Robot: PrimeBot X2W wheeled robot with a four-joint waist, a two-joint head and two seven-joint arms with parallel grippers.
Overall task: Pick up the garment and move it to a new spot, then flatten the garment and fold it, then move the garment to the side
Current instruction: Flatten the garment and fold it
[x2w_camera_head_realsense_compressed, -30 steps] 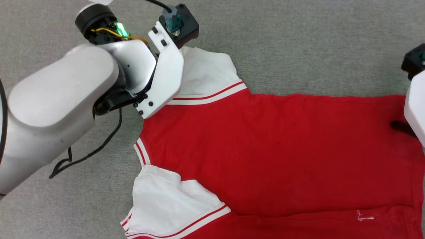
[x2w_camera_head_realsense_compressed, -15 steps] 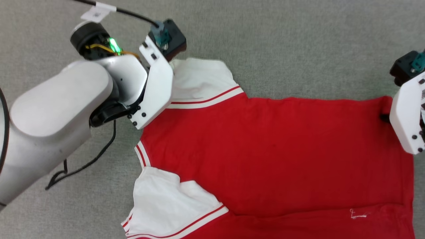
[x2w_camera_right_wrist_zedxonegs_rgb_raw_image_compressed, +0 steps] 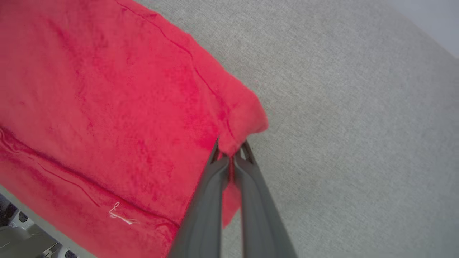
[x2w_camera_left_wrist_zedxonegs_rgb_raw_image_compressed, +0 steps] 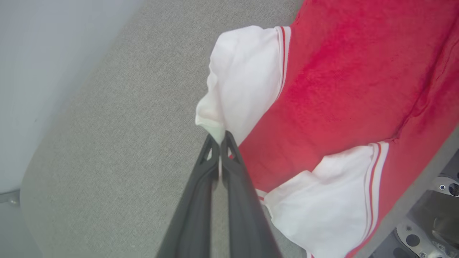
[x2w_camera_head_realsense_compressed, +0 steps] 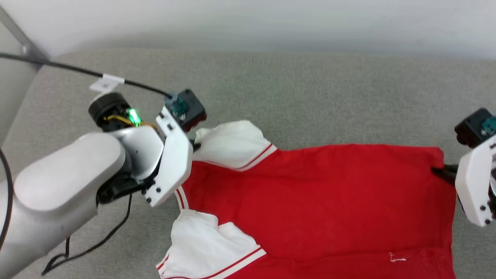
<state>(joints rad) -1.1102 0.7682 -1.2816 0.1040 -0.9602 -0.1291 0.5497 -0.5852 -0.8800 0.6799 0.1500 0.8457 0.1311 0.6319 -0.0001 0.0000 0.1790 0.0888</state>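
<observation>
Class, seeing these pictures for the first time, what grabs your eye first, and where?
The red-and-white garment, spread across the grey fabric surface, dominates the middle. The left gripper pinches the edge of a white sleeve at its left end; the right gripper pinches a red hem corner at its right end.

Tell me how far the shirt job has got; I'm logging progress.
Done: the shirt lies spread fairly flat on the grey surface. In hand: the left gripper is shut on the far sleeve's tip, the right gripper on a hem corner, probably to start a fold. Left: folding, moving it aside.
</observation>
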